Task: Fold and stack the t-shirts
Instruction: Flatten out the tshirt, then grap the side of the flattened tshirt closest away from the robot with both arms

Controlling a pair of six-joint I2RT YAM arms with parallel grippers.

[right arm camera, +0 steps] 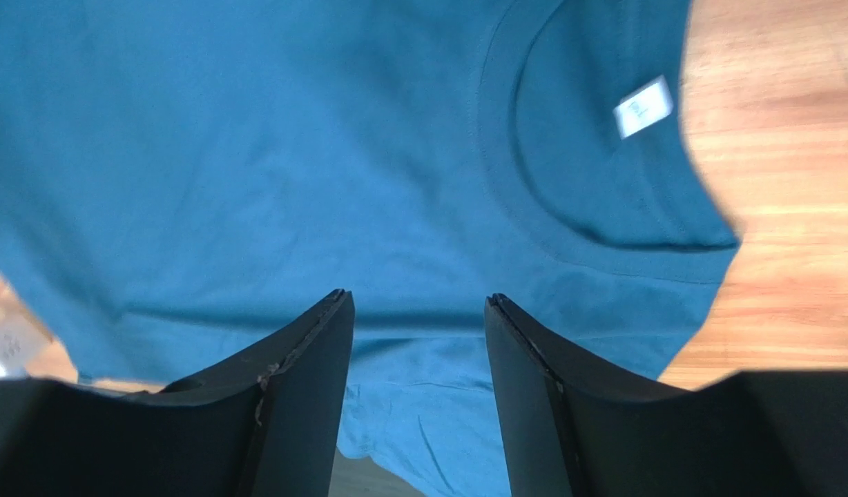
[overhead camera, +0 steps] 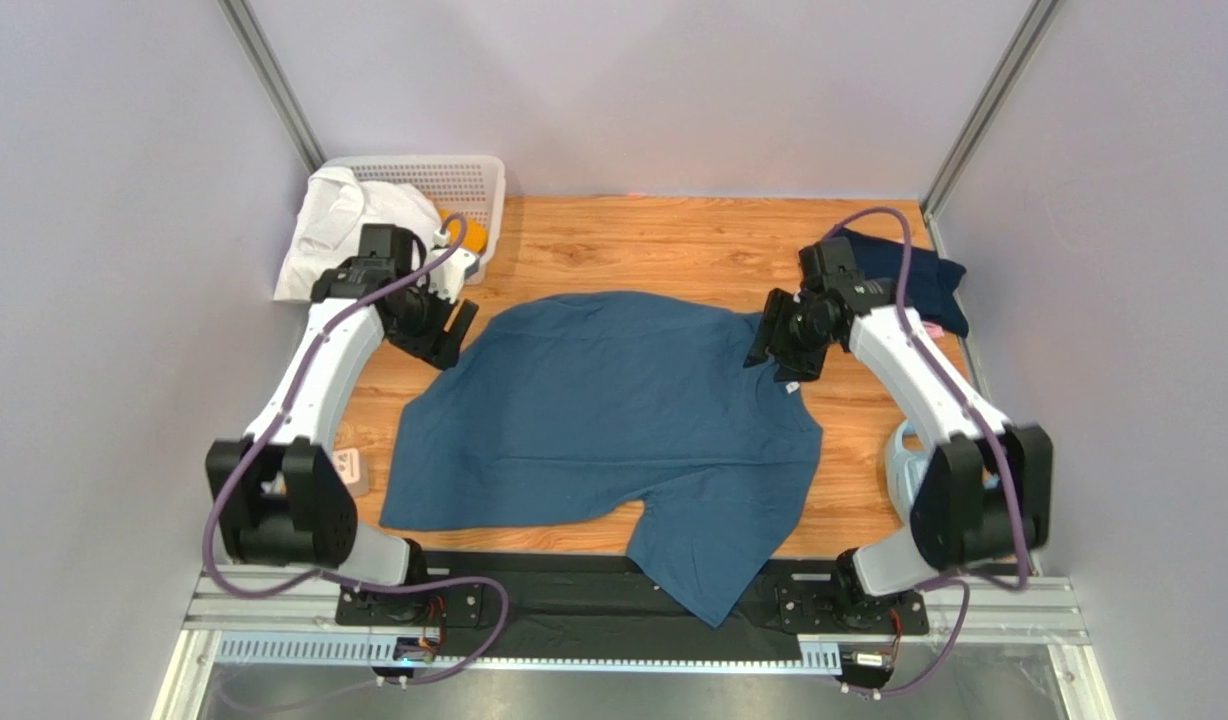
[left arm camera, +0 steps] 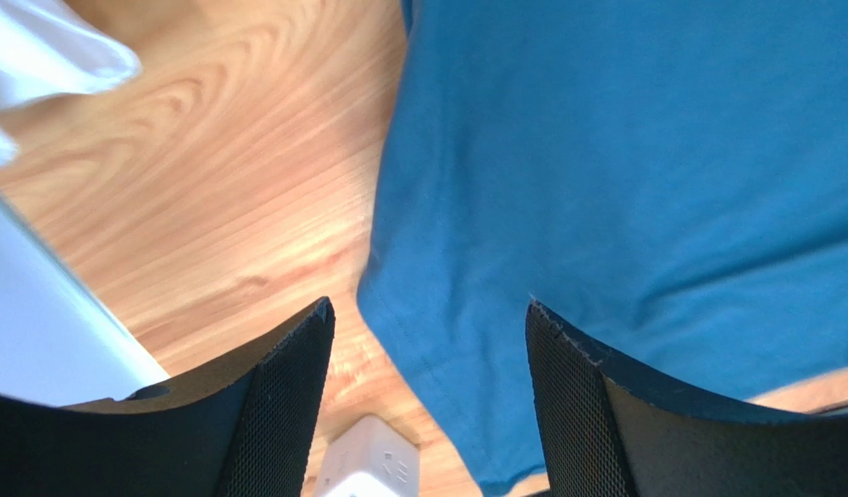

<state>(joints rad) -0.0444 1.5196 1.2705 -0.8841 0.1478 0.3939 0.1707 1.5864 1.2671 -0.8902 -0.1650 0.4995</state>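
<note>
- The shirt [overhead camera: 605,413] lies spread on the table [overhead camera: 650,240], still rumpled, so the step is probably to straighten it before folding.
- To do it well, each gripper should pinch right at the cloth's edge, low down, and both should pull evenly.
- The left gripper [overhead camera: 452,333] has its jaws apart and empty, above the shirt's far-left edge.
- The right gripper [overhead camera: 766,345] has its jaws apart and empty, just above the collar [right arm camera: 605,207].

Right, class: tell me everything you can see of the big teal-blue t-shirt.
The teal-blue t-shirt is soft plain knit cloth, spread mostly flat with gentle wrinkles on the wooden table. Its ribbed round collar, with a white label inside, lies toward the right. One corner drapes over the near edge. The left gripper and right gripper hover open above it, gripping nothing.
</note>
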